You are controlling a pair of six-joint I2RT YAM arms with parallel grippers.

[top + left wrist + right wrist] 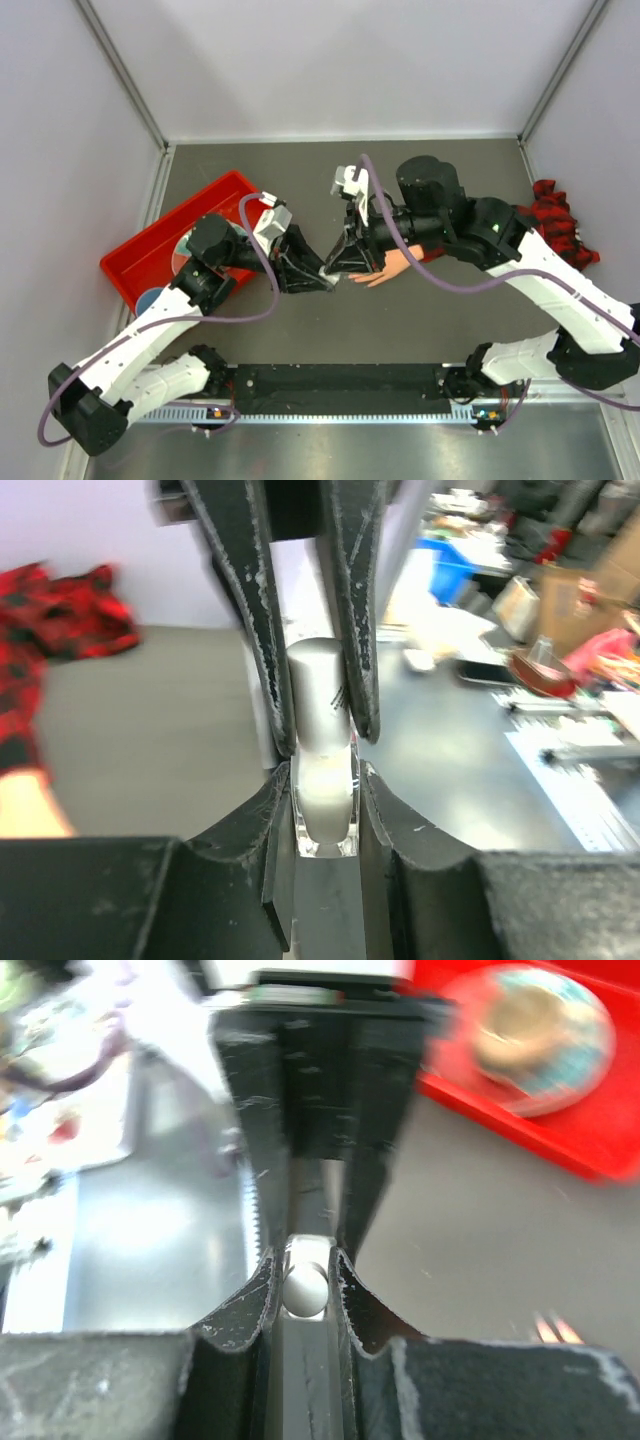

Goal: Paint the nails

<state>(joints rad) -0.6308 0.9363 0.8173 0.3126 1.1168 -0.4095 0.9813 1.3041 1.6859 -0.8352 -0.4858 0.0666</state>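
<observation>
Your left gripper (328, 284) is clamping the bottle (325, 798), and your right gripper (340, 270) is clamping its cap (318, 695). The hand (392, 264) is lying at 3 o'clock, fingers pointing 8 o'clock.

The overhead view is bright, evenly lit from above and sharp from corner to corner. The arms cast only soft, faint shadows on the dark counter (400, 320), and the metal strip (400, 450) along its near edge shows a dull sheen. In the left wrist view the fingers (250, 650) and the bottle (322, 730) are fairly crisp, while the plaid sleeve (45, 620) and the far clutter smear. The right wrist view is blurrier: the red tray (600, 1150) streaks, and glare washes out that view's left side.
</observation>
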